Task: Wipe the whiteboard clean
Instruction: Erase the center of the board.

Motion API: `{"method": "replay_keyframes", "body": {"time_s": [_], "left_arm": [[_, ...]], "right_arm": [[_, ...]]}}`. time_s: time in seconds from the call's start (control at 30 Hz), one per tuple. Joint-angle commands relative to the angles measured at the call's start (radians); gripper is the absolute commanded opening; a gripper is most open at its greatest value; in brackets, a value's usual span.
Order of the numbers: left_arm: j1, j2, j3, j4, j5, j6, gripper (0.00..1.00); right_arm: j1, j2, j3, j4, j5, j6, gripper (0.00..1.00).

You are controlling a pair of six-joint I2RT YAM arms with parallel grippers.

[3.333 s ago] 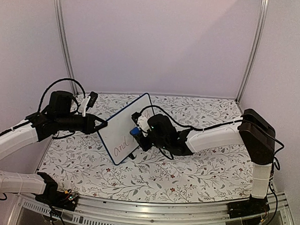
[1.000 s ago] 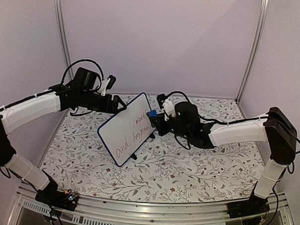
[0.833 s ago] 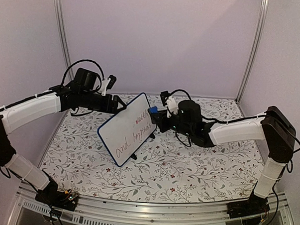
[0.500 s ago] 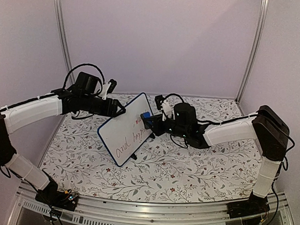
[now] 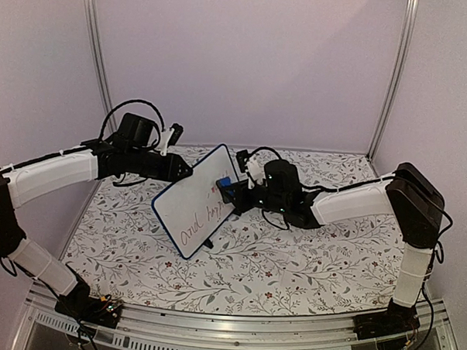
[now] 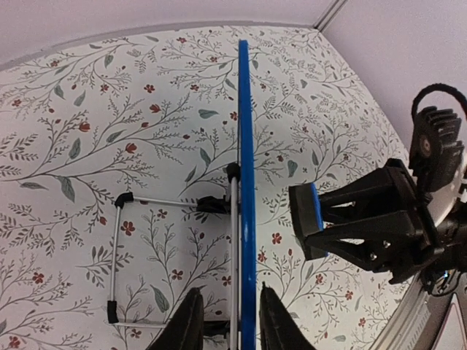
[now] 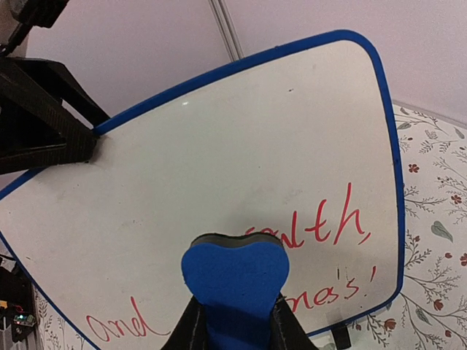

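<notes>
On the flowered desk (image 5: 307, 263), the whiteboard (image 5: 189, 208) stands propped left of centre, red writing on its face. The left hand (image 5: 186, 170) straddles its far left edge; whether it is clamped cannot be told. The right hand (image 7: 235, 324) grips the blue eraser (image 7: 233, 281) just short of the face. A push against a loose hold could topple or skid the board.

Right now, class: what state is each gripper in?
Left gripper: straddling the whiteboard edge; clamped or not, cannot tell.
Right gripper: shut on the blue eraser.
</notes>
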Motion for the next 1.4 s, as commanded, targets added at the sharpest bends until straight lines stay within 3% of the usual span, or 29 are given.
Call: {"method": "replay_keyframes", "body": {"time_s": [0.0,0.53,1.03,1.37], "left_arm": [[-0.012,0.019,-0.013,0.027,0.028,0.005,0.22],[-0.016,0.036,-0.016,0.030,0.044,0.004,0.00],[-0.018,0.044,-0.018,0.029,0.055,-0.006,0.00],[-0.021,0.043,-0.024,0.033,0.056,-0.005,0.00]], "right_arm": [[0.014,0.038,0.045,-0.051,0.007,-0.025,0.18],[0.063,0.107,0.080,-0.078,0.068,-0.097,0.17],[0.072,0.159,0.197,-0.133,0.152,-0.128,0.17],[0.115,0.182,0.134,-0.141,0.159,-0.128,0.17]]}}
